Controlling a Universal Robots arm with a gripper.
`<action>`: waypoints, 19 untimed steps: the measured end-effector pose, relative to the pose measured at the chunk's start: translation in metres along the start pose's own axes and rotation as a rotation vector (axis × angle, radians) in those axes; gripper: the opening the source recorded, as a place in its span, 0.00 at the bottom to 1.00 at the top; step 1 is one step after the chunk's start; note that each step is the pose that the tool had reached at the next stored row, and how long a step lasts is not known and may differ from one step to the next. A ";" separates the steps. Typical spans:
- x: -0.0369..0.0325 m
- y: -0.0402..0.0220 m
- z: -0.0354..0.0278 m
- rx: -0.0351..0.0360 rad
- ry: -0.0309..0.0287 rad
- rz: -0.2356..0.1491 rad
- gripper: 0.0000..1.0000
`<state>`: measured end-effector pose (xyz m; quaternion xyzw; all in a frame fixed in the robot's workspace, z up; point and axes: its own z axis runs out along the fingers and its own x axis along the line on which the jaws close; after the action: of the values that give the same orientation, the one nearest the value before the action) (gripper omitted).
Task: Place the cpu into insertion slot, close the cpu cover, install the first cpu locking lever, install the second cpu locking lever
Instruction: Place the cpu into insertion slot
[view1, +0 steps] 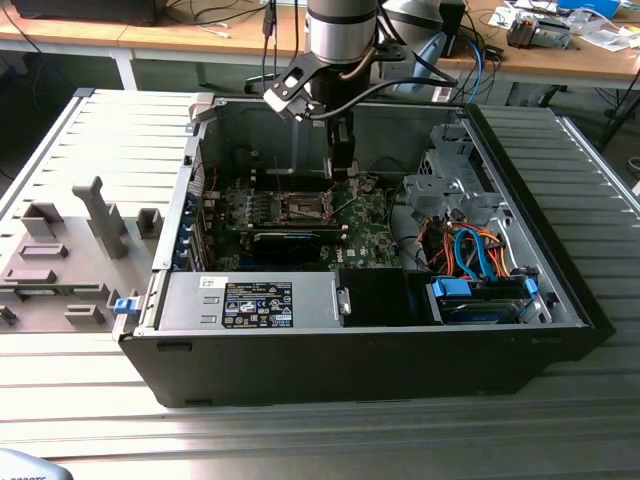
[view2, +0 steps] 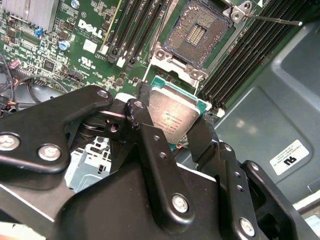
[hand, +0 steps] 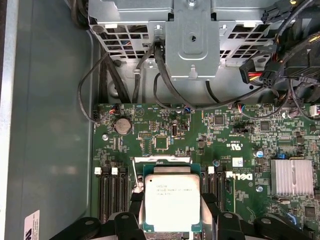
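We see a slatted metal table (view1: 300, 440) carrying an open black computer case (view1: 350, 370), with a grey moulded tray (view1: 70, 250) beside it at the exterior view's left. The robot arm (view1: 340, 30) comes down from above into the far half of the case. Flat on the case floor lies the green motherboard (view1: 370, 240), which also appears in the first wrist view (hand: 165, 125) and the second wrist view (view2: 85, 60). A silver power supply (view1: 255, 300) sits along the near wall, and a perforated metal drive cage (hand: 192, 40) stands beyond the board's edge in the first wrist view. The gripper (view1: 343, 170) hangs low over the board, just beside the insertion slot (view1: 303, 207) toward the exterior view's right. In both wrist views we find the gripper (view2: 172, 120) (hand: 171, 210) with its jaws pinching the cpu (view2: 172, 117) (hand: 171, 200) by two opposite edges, one black finger (hand: 209, 202) on each side and the silvery top facing the cameras. The cpu is held in the air, clear of the board. In the second wrist view the insertion slot (view2: 195, 32) lies uncovered, its contact field bare inside the shiny rim, near the cpu but apart from it. A thin metal rod (view2: 272, 20) runs out from a bracket at one corner of the slot. Whether the cpu cover is raised we cannot tell.
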<state>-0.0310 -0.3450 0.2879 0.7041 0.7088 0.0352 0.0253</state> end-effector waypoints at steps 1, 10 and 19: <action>0.0000 -0.0005 0.0001 0.0000 -0.0001 0.000 0.54; 0.0000 -0.0034 0.0015 0.0000 0.0001 0.000 0.54; -0.0001 -0.0059 0.0034 0.0000 0.0000 0.000 0.54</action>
<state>-0.0366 -0.3451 0.2840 0.7040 0.7089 0.0352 0.0253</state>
